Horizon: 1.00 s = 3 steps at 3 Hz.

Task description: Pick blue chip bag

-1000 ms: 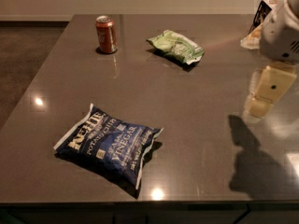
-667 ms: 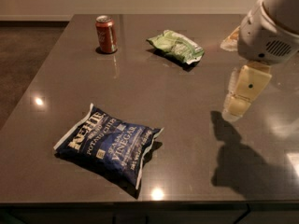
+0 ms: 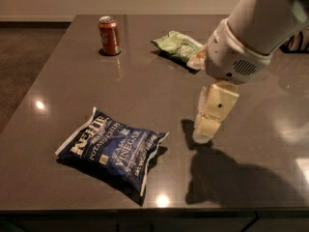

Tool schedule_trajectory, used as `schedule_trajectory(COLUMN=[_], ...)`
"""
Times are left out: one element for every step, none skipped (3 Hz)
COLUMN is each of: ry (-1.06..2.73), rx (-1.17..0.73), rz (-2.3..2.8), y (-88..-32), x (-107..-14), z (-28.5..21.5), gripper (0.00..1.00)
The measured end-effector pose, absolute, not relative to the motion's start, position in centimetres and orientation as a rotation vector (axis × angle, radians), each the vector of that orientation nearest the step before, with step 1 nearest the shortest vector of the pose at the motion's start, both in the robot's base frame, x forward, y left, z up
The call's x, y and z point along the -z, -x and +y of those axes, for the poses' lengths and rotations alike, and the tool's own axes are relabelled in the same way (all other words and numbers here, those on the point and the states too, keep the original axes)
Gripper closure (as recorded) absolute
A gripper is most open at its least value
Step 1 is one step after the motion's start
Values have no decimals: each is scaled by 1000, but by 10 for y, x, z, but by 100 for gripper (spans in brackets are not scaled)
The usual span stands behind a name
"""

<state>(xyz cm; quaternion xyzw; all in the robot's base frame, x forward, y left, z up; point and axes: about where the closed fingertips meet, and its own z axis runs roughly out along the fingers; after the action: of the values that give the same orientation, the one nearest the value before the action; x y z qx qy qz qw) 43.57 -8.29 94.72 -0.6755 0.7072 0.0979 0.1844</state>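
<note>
Tool [image 3: 203,133] was swung from the tabletop's [image 3: 145,88] right edge toward 9 o'clock, hung low. Blue bag [image 3: 113,151] was left flat at 7 o'clock on the tabletop, untouched, with the tool near its 3 o'clock. Tool state: open. Approach was mostly closed, grasp still pending.

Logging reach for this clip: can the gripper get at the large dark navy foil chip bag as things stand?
Probably yes. The gripper hangs beside the dark navy foil chip bag, only grey tabletop between them; the red soda can stands far behind.
</note>
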Motion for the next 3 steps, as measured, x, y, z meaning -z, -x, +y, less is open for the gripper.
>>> schedule_trajectory(ry=[1934,1958,1978], rx=[-354,-393,-363], rz=[1949,1923,1903], y=[-418,-402,-393], x=[-937,-922,-904], z=[-56,-32,-13], gripper=[0,0,0])
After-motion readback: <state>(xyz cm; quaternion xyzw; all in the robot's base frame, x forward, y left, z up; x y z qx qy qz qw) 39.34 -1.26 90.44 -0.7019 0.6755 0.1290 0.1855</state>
